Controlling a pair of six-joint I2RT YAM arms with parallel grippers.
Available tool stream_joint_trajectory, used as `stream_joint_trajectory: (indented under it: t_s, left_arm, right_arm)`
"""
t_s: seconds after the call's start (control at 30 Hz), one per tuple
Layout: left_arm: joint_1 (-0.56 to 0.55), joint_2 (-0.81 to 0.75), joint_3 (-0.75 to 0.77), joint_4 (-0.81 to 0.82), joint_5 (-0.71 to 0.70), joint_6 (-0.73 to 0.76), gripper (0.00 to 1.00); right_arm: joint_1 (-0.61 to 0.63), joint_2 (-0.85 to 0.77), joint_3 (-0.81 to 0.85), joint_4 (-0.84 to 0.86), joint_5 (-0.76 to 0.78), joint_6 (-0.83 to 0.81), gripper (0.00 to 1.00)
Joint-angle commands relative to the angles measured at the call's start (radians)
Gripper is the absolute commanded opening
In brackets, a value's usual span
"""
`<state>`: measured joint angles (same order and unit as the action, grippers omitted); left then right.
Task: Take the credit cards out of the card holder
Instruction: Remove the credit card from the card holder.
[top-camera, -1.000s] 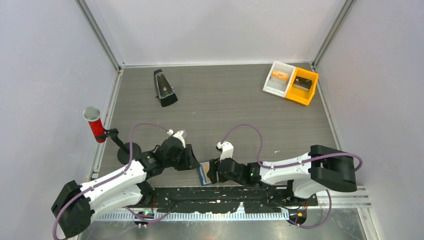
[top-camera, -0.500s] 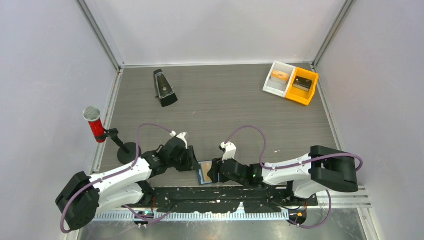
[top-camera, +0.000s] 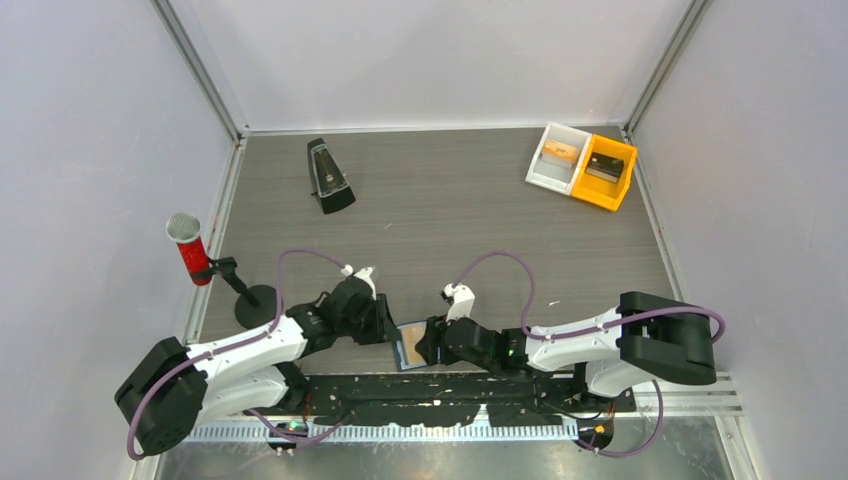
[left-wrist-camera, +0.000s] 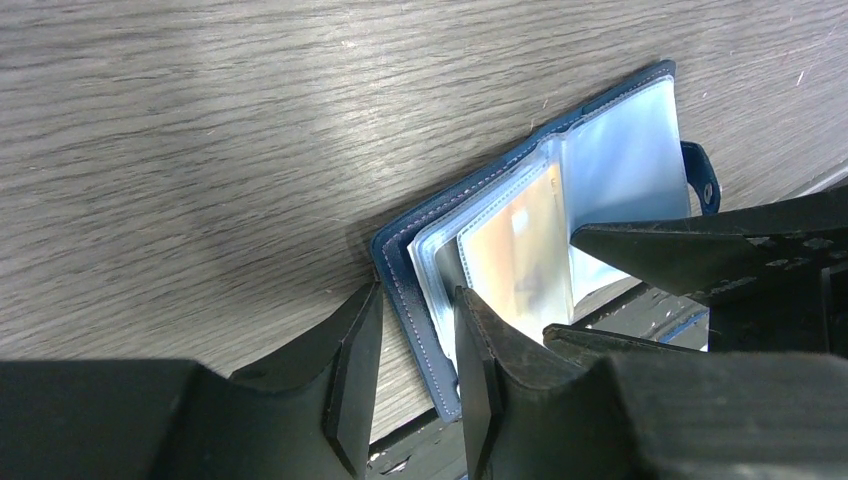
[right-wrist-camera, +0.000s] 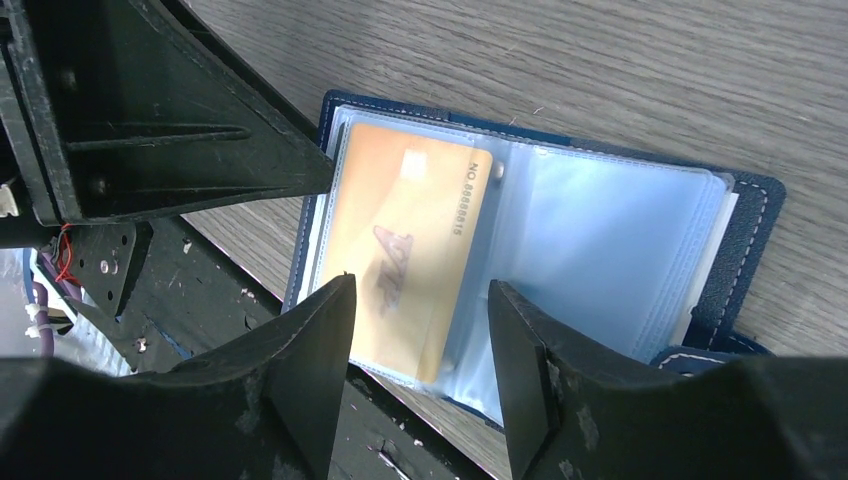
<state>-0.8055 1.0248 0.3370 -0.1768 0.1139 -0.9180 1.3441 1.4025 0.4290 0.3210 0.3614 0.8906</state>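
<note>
The card holder (top-camera: 408, 346), a navy bifold, lies open at the table's near edge, its clear sleeves (right-wrist-camera: 610, 240) facing up. An orange-yellow credit card (right-wrist-camera: 400, 240) sits inside the left sleeve, seen also as a glare-washed credit card (left-wrist-camera: 520, 260) in the left wrist view. My left gripper (left-wrist-camera: 415, 370) is open, its fingers straddling the holder's navy cover edge (left-wrist-camera: 405, 290), with wood showing beside one pad. My right gripper (right-wrist-camera: 420, 350) is open and wide, its fingers on either side of the card's near end. In the top view the left gripper (top-camera: 388, 325) and right gripper (top-camera: 426, 343) flank the holder.
A black metronome (top-camera: 327, 175) stands at the back, left of centre. A red microphone (top-camera: 188, 250) on a stand is at the left wall. White bin (top-camera: 556, 155) and yellow bin (top-camera: 606, 170) sit far right. The black frame rail (top-camera: 450, 390) runs just beyond the holder's near edge.
Both grippers have narrowed a little around the card holder. The left arm has shifted slightly right. The holder has stayed in place.
</note>
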Motion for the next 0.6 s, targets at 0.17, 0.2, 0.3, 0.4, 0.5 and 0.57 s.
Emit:
stream_joint_trajectory:
  t_s: [0.17, 0.2, 0.3, 0.4, 0.5, 0.57]
  left_arm:
    - [0.002, -0.021, 0.003, -0.009, -0.036, -0.015, 0.33]
    - [0.002, -0.024, -0.001, -0.01, -0.035, -0.016, 0.33]
    - [0.001, -0.022, -0.001, -0.01, -0.031, -0.018, 0.33]
    - [0.002, -0.017, -0.006, 0.022, -0.004, -0.017, 0.34]
    - [0.002, -0.009, -0.005, 0.039, 0.015, -0.016, 0.35]
    - [0.002, -0.001, 0.001, 0.041, 0.023, -0.014, 0.35]
  right_arm:
    - [-0.003, 0.006, -0.019, 0.012, -0.001, 0.01, 0.58]
    - [-0.003, 0.007, -0.016, 0.009, -0.002, 0.009, 0.58]
    - [-0.003, 0.012, -0.006, 0.009, -0.009, 0.007, 0.58]
    - [-0.003, 0.009, -0.005, 0.015, -0.013, 0.004, 0.58]
    - [-0.003, 0.003, -0.002, 0.011, -0.013, -0.004, 0.6]
    - [-0.003, 0.001, 0.004, 0.006, -0.014, -0.009, 0.62]
